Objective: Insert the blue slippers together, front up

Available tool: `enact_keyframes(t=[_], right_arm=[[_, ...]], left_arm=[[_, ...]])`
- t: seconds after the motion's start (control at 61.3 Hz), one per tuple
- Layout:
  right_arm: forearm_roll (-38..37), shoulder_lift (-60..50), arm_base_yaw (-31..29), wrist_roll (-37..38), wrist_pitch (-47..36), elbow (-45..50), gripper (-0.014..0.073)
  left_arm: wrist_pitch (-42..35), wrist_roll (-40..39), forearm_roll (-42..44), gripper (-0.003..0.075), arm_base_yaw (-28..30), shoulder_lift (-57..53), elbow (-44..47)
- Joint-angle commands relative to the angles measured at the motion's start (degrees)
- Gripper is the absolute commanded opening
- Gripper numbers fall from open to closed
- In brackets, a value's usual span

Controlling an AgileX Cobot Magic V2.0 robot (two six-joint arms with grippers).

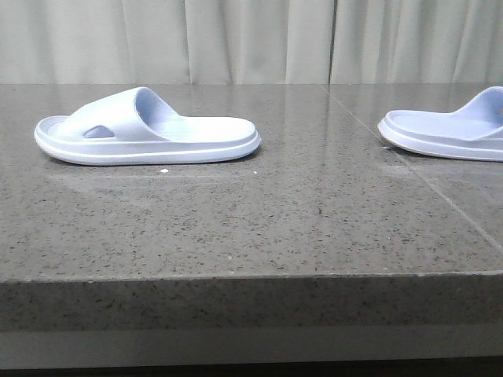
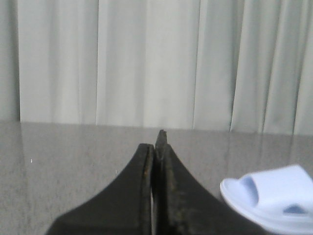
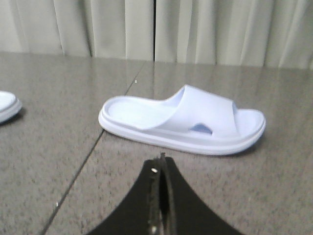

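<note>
Both claws are shut tight and hold nothing: the left gripper [image 2: 157,147] has its two black fingers pressed together, and the right gripper [image 3: 162,169] looks the same, with no gap between the fingers.

I count two blue slippers, one for each side. The left slipper [image 1: 145,129] lies flat on its sole on the left part of the table [image 1: 251,228], and its long axis runs across the table from left to right. Its closed strap end points to the left and its open heel end points to the right. The right slipper [image 1: 452,129] also lies on its sole, at the right edge of the front view, partly cut off; the two are well apart, with bare stone between them.

From the right wrist camera, the right slipper [image 3: 183,120] lies straight ahead of the right claw, near to it and broadside, so this arm seems the nearer one to its slipper. From the left wrist camera, only one end of the left slipper [image 2: 271,196] shows, off to one side of the closed fingers, not in front of them. I judge that the left arm must turn toward its slipper first.

Nothing is grasped yet, so the task looks to be at its start.
</note>
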Motion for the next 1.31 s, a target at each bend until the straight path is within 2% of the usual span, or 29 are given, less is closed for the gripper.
enact_keyframes(t=[0.0,0.326,0.539,0.734,0.979,1.061,1.142,1.208,1.289], right_arm=[[-1.14,-0.24,0.05,-0.62,-3.51,-5.63,-0.0069],[-1.99,14.83,0.05,-1.06,8.93,-21.46,-0.0069],[-1.46,25.36,0.05,-1.06,12.26,-24.05,-0.0069],[-1.45,30.26,0.05,-1.06,13.23,-24.05,-0.0069],[-1.45,30.89,0.05,-1.06,13.62,-24.05,-0.0058],[-1.45,30.89,0.05,-1.06,13.81,-24.05,0.002],[-1.45,30.89,0.05,-1.06,13.81,-24.05,0.0216],[-1.45,30.89,0.05,-1.06,13.81,-24.05,0.0366],[-1.45,30.89,0.05,-1.06,13.81,-24.05,0.0489]], left_arm=[[-1.73,-0.51,-0.6,-0.002,0.15,1.95,-7.01],[13.92,-0.51,-0.6,-0.002,0.15,17.67,-23.5],[22.26,-0.51,-1.27,-0.002,0.15,26.97,-25.99],[23.69,-0.51,-5.04,-0.002,0.15,32.15,-25.99],[23.46,-0.51,-5.71,-0.002,0.15,35.69,-25.99],[23.46,-0.51,-5.71,-0.0013,0.15,36.5,-25.99],[23.31,-0.51,-5.6,0.0059,0.15,37.36,-25.99],[23.17,-0.51,-5.52,0.016,0.15,38.01,-25.99],[22.97,-0.51,-5.52,0.0318,0.15,38.58,-25.99]])
